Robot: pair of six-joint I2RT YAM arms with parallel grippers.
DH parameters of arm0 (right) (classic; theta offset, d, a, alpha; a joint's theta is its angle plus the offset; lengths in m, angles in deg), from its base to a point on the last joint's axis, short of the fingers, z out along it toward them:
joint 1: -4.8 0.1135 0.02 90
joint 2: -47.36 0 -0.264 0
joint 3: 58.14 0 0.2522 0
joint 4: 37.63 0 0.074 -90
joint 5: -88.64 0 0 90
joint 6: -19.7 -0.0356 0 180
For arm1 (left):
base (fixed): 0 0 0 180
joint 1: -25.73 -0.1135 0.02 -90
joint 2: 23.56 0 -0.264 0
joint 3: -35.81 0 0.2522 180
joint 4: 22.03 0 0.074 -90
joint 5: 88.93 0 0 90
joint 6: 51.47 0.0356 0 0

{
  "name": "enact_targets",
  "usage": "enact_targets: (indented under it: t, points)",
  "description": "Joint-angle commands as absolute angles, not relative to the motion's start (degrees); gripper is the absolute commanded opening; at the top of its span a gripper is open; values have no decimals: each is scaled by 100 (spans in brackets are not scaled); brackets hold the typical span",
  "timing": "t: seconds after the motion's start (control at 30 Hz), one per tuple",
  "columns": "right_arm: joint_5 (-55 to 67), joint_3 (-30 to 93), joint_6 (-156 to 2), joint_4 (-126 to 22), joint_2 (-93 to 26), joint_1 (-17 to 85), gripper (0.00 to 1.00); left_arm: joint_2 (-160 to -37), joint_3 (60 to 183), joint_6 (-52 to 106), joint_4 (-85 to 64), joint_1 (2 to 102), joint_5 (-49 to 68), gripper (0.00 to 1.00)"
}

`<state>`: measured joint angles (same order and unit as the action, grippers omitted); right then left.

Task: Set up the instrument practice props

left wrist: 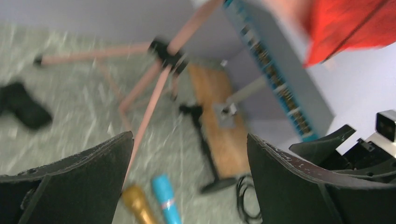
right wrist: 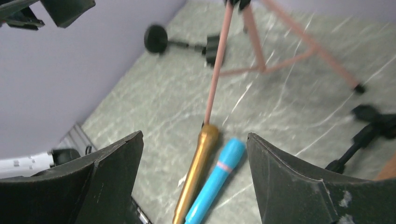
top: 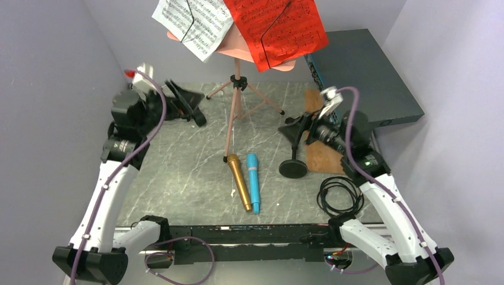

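The pink music desk (top: 252, 50) stands on its tripod legs (top: 233, 122) at the back middle, holding a white page (top: 193, 24) and a red page (top: 276, 29). The gold microphone (top: 239, 181) and the blue microphone (top: 254, 181) lie side by side on the table in front of it, and both show in the right wrist view, gold (right wrist: 196, 170) and blue (right wrist: 217, 182). One black pole (top: 295, 151) stands on its round base at the right. The other (right wrist: 156, 38) lies at the back left. My left gripper (top: 189, 105) is open and empty near the lying pole. My right gripper (top: 295, 126) is open and empty by the standing pole's top.
A wooden board (top: 324, 154) lies to the right of the standing pole. A large dark-teal box (top: 362, 77) sits at the back right. A coiled black cable (top: 340, 196) lies at the front right. Purple-grey walls close in on the left, the back and the right.
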<state>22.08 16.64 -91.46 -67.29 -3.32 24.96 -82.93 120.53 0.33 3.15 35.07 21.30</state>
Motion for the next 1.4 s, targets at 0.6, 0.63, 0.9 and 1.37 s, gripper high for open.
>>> enact_targets:
  t: [0.6, 0.63, 0.9, 1.37]
  points:
    - [423, 180, -8906, -6202, -1261, 4866, 86, -8294, 9168, -1124, 1719, 2182, 2307, 99]
    - [416, 199, -8880, -6209, -1240, 4861, 86, -8544, 9367, -1142, 1666, 1968, 2229, 99]
    - [579, 113, -8865, -6143, -1020, 4865, 87, -10128, 8873, -3605, -2077, 1201, 451, 99]
    - [193, -128, -8779, -6454, -330, 4857, 88, -14522, 10737, -5024, -5411, 1551, -707, 66]
